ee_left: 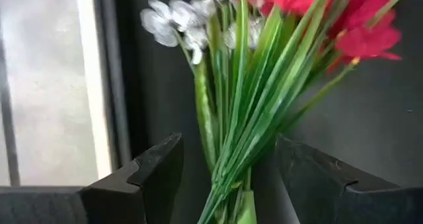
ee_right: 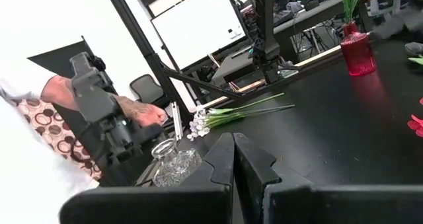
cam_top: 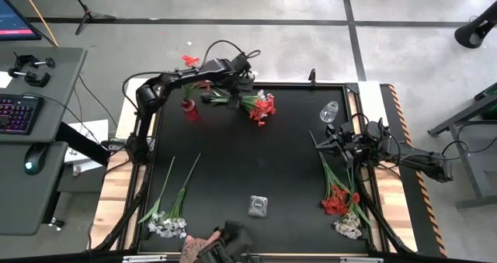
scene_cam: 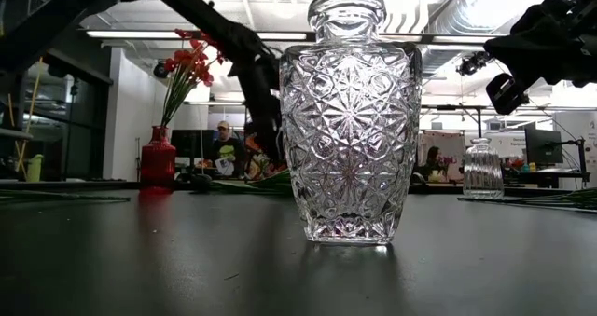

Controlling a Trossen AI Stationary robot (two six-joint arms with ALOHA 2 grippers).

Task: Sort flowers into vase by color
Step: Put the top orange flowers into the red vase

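Note:
A mixed bunch of red and white flowers (cam_top: 260, 106) lies on the black table near its far edge. My left gripper (ee_left: 231, 178) hangs open over it, one finger on each side of the green stems (ee_left: 241, 118), touching none of them. A red vase (cam_top: 189, 109) to the bunch's left holds a red flower spray (scene_cam: 189, 66). White flowers (cam_top: 167, 223) lie at the near left; red and white flowers (cam_top: 342, 202) lie at the near right. My right gripper (ee_right: 232, 163) waits shut at the right side, holding nothing.
One clear cut-glass vase (cam_top: 258, 206) stands near the middle of the front edge, another (cam_top: 330, 112) at the far right. A person's hand (cam_top: 196, 247) with a dark device reaches in at the near edge. The table's middle (cam_top: 248, 154) is bare.

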